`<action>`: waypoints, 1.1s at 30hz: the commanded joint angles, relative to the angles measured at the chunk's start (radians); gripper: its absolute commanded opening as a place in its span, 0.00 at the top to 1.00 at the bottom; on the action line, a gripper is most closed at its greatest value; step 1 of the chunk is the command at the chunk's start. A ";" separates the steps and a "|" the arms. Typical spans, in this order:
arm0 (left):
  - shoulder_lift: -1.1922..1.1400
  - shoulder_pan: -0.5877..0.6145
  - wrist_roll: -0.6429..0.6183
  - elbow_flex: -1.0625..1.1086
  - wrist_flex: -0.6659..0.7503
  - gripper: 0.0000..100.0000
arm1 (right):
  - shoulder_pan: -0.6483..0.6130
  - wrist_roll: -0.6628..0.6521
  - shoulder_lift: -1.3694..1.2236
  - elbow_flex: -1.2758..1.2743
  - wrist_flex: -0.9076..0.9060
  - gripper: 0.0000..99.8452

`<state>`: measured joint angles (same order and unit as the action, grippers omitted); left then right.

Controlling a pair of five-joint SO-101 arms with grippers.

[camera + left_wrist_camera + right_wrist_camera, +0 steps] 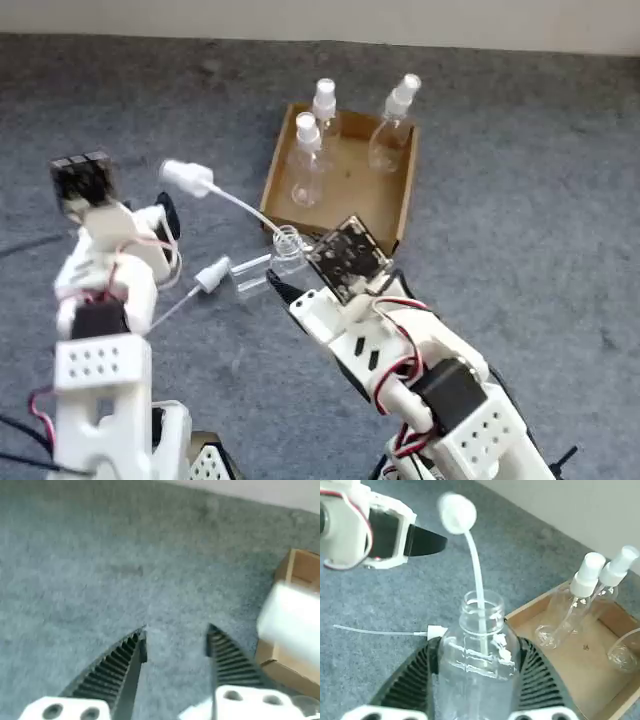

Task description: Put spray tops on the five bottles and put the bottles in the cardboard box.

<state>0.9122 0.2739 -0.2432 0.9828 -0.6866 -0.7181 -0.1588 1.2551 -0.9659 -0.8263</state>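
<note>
My right claw [479, 652] is clamped around the body of a clear plastic bottle [475, 625], holding it upright just short of the near corner of the cardboard box [360, 190]. A white spray top [456, 512] has its long tube fed down into the held bottle's open neck, but the head sits high and leans away towards my left claw [176, 630], so it is not yet seated. My left claw hangs just beside that head with its jaws apart and nothing between them.

Beyond my right claw, three capped bottles [308, 165] stand inside the box, each with a spray top on. Between my two claws, a fifth bottle [250, 277] lies on its side with no top, and a loose spray top [212, 273] lies touching or just beside its base, its thin tube trailing off.

By my reckoning three of five are done, the fourth is mid-capping, and the fifth is untouched.

The bench is covered in grey carpet [520, 200]. A pale wall [400, 20] runs along its far edge, past the box.
</note>
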 commanded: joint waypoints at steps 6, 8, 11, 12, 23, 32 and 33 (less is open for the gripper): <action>-0.124 0.025 -0.135 -0.363 -0.276 0.78 | 0.018 0.005 0.036 -0.044 0.001 1.00; -0.174 0.025 -0.137 -0.366 -0.233 0.78 | 0.018 0.005 0.036 -0.044 -0.002 1.00; -0.265 0.027 -0.135 -0.366 -0.144 0.79 | 0.018 0.005 0.038 -0.044 -0.004 1.00; -0.303 0.030 -0.135 -0.366 -0.115 0.79 | 0.018 0.005 0.038 -0.042 -0.004 1.00; -0.499 -0.001 -0.135 -0.444 -0.028 0.80 | 0.013 0.005 0.036 -0.041 0.001 1.00; -0.499 -0.130 -0.118 -0.446 -0.038 0.80 | 0.012 0.005 0.036 -0.042 -0.002 1.00; -0.499 -0.139 -0.094 -0.452 -0.054 0.80 | 0.012 0.005 0.036 -0.044 -0.002 1.00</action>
<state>0.4135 0.1834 -0.3705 0.5930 -0.7342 -0.7104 -0.1588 1.2704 -1.0196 -0.8293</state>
